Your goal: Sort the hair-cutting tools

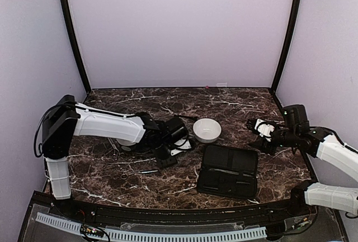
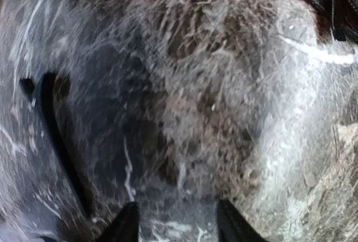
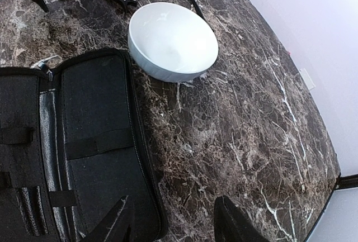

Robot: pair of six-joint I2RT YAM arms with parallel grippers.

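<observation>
Left wrist: left end effector (image 2: 176, 207) parted, empty.
I see a dark slim tool (image 2: 57, 136) beside it; right end effector (image 3: 173, 202) gapes empty.

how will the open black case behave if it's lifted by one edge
The black case lies opened flat in two zippered halves, so it would probably fold at the spine rather than stay stiff. It looks like thin fabric, so likely light for its size. Pushed on the marble table, it should slide, not roll.
</observation>
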